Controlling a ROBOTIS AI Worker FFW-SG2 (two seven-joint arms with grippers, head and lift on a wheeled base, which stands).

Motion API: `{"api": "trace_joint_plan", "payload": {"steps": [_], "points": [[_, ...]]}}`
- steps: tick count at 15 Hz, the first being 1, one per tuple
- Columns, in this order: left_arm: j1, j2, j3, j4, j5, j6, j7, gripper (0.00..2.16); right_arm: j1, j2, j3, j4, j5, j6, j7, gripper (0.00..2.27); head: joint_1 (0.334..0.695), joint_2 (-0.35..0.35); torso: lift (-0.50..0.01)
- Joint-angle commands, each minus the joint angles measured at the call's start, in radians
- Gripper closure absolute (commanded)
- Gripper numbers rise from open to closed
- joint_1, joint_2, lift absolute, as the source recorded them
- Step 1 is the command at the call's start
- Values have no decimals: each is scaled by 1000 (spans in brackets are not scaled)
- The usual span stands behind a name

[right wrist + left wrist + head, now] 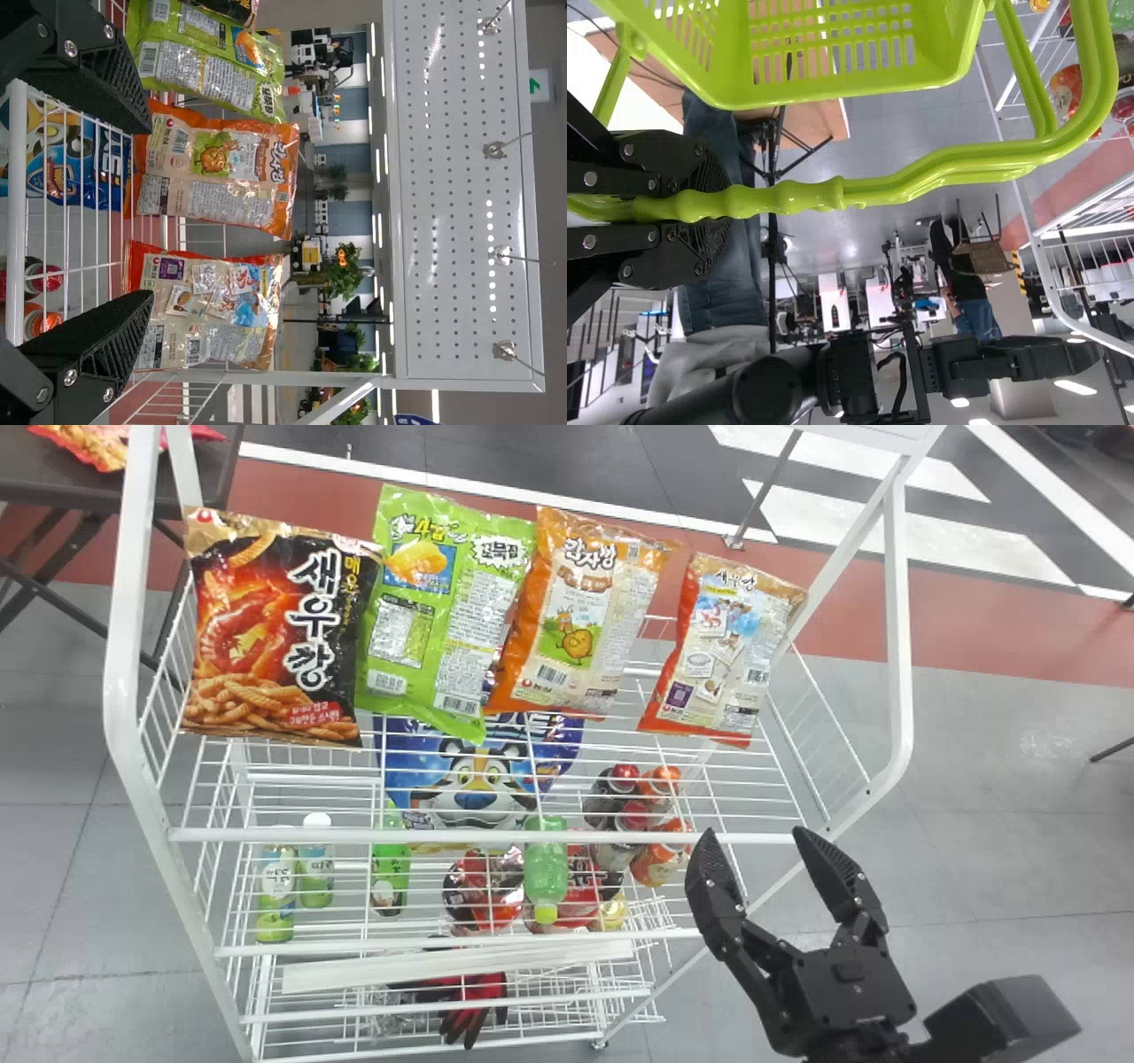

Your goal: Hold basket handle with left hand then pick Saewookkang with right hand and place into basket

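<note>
My left tool (713,207) clenched the basket handle (895,190); my right tool (756,834) hung spread near the rack rail (487,836). Past it stood the Saewookkang (722,655), rightmost, beside an orange bag (580,615), then a green bag (443,620), a black bag (266,629). Beyond, a surface (44,489) bore a red packet (102,452).

On the black bag (266,629) I can read "새우깡" in big white letters, with a smaller "매운" beside them. Just right of that bag, the green bag (390,708) bears "4겹" and, less surely, a word ending in "칩". Farther right of it, the orange bag (523,664) looks to say "감자깡"; farthest right of it, the red-and-beige bag (726,651) says "새우깡". Their fine print is too small to read.
</note>
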Motion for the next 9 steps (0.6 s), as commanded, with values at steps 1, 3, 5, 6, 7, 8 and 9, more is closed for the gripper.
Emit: {"api": "trace_joint_plan", "payload": {"steps": [1,3,5,6,7,8,9], "points": [[0,0,1,-1,0,-3,-4,1828,0,0,-1,0,-2,0,0,178,695,-350,-19],[0,0,1,-1,0,-3,-10,1828,0,0,-1,0,-2,0,0,178,695,-350,-19],[0,0,1,-1,0,-3,-15,1828,0,-2,-3,1,-2,0,0,178,695,-350,-19],[0,0,1,2,0,-9,-24,1828,-5,-2,-1,5,-2,0,0,178,695,-350,-19],[0,0,1,4,0,-12,-24,1828,-8,-2,-3,8,-2,0,0,178,695,-350,-19],[0,0,1,4,0,-12,-24,1828,-11,-2,-3,8,-2,0,0,178,695,-350,-19],[0,0,1,4,0,-12,-24,1828,-28,-2,-8,17,-2,9,0,178,695,-350,-19]]}}
